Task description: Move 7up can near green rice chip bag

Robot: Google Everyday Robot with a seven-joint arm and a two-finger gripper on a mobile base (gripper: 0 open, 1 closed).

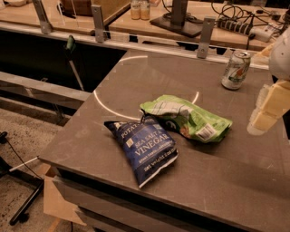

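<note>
The 7up can (235,69), a small silver-white can with green lettering, stands upright at the far right of the grey table (136,77). The green rice chip bag (188,118), wrinkled light green with a white barcode label, lies in the middle of the table, well in front and left of the can. My gripper (266,111), cream-coloured, hangs at the right edge of the view. It is above the table, to the right of the green bag and nearer the camera than the can. It touches neither.
A dark blue sea salt vinegar chip bag (145,147) lies just left and in front of the green bag, touching it. A metal railing with posts (205,31) runs behind the table. A desk with cables and bottles (139,9) stands beyond. The floor drops off on the left.
</note>
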